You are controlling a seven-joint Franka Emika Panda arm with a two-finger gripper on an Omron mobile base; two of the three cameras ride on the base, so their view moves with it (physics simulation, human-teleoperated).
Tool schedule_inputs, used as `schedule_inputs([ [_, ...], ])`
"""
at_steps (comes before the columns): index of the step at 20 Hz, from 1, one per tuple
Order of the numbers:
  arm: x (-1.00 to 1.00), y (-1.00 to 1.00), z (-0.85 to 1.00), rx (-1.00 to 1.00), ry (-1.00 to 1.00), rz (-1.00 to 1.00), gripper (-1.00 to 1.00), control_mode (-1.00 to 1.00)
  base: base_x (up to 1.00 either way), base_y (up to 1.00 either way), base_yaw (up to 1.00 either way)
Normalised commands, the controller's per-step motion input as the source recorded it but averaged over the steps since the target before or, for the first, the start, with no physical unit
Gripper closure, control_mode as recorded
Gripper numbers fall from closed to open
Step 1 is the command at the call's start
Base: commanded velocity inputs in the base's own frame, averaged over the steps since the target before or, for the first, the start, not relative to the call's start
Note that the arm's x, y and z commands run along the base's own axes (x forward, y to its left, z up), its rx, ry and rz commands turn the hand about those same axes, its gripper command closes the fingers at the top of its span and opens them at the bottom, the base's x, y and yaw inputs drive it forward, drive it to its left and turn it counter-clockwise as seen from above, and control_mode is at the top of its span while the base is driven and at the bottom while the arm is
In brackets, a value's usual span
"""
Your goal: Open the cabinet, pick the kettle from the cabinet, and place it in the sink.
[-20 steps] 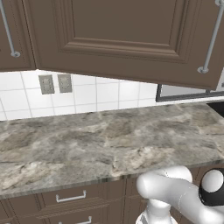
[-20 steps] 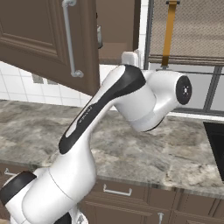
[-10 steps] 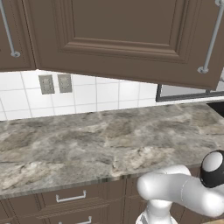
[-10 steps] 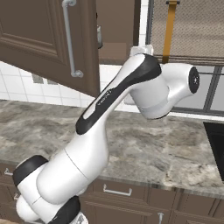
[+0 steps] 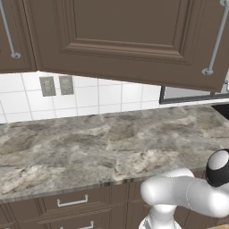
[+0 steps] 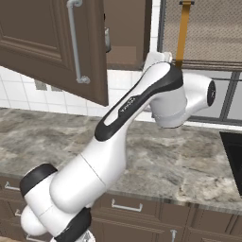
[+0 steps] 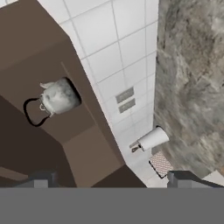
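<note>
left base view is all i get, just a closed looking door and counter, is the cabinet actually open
Observer: Yes. In the right base view the cabinet door is swung out, its inside showing behind the bar handle.
Operator: kettle in there
Observer: Yes. The hand view shows the kettle inside the cabinet, black handle arched off one side.
Operator: end effector on it
Observer: No. The end effector is open, its fingertips well apart from the kettle.

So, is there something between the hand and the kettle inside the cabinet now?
Nothing visible is in the way. In the hand view the kettle sits alone in the open cabinet, apart from the open hand. The cabinet door is swung out to the side in the right base view.
</note>
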Motion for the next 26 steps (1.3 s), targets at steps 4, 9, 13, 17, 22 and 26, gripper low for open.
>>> schedule_inputs([
  [4,0.28,0.09,0.00,0.00,0.08,0.00,-1.00,-1.00,0.00,0.00,0.00],
  [9,0.11,0.03,0.00,0.02,0.02,0.02,-1.00,-1.00,0.00,0.00,0.00],
  [13,0.00,0.14,-0.01,0.02,0.00,0.02,-1.00,-1.00,0.00,0.00,0.00],
  [17,0.00,0.21,-0.02,0.00,0.00,0.01,-1.00,-1.00,0.00,0.00,0.00],
  [22,0.00,0.18,0.00,0.00,0.00,0.03,-1.00,-1.00,0.00,0.00,0.00],
  [26,-0.06,0.16,0.00,0.02,0.00,0.04,-1.00,-1.00,0.00,0.00,0.00],
])
